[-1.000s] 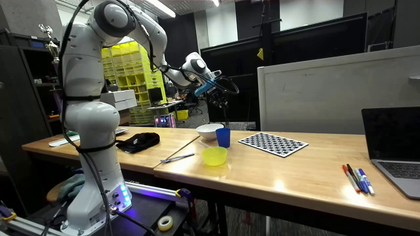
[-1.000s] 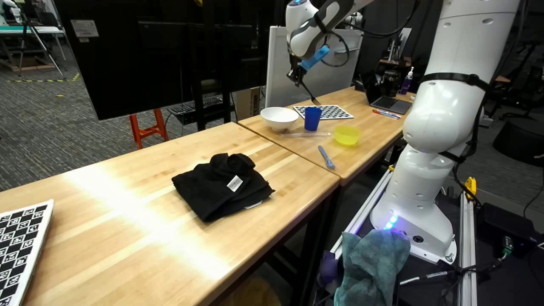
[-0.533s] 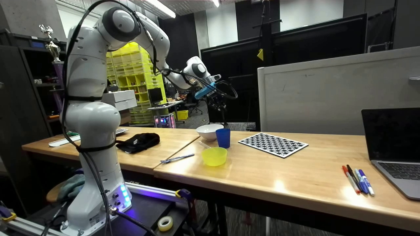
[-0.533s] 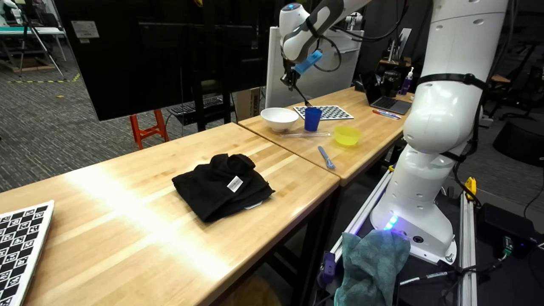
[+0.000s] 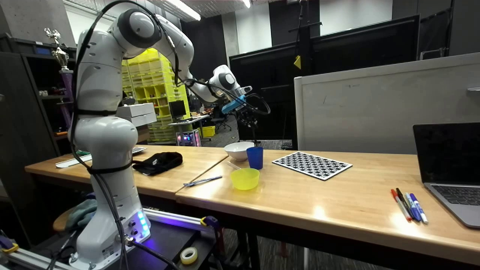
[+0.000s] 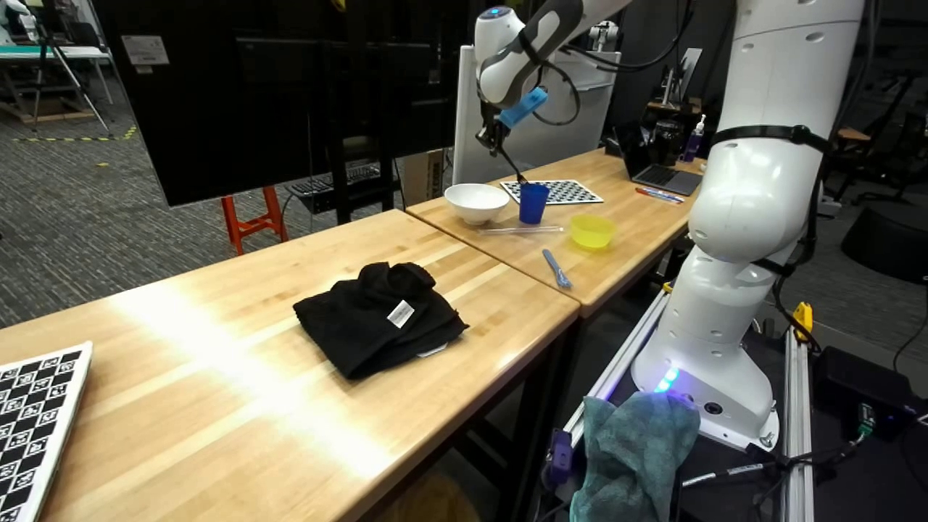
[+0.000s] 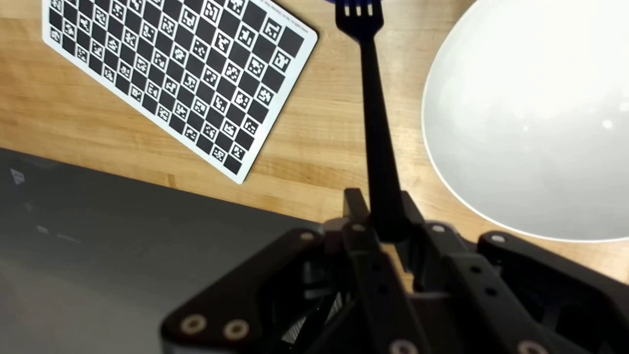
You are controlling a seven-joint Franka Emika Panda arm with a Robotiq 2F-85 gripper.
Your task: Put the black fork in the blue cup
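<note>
White and glossy, a round bowl [image 6: 476,204] stands just beside the opaque blue cup [image 5: 255,158], a translucent yellow bowl [image 5: 245,179] nearby; the hand [image 7: 384,211] pinches the black fork [image 7: 377,113], tines [image 7: 359,24] near the cup.

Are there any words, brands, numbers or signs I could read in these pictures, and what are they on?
No text reads for certain.
Cardboard box: blurred sideways lettering, perhaps "com"; unsure.
Black cloth: white label, too blurred.
Black panel: white sticker, too blurred.
Checkered board in the wrist view: edge print too small; its squares hold patterns, not words.
Robot base: faint marking, too small.
Laptop keys and markers: too small.
</note>
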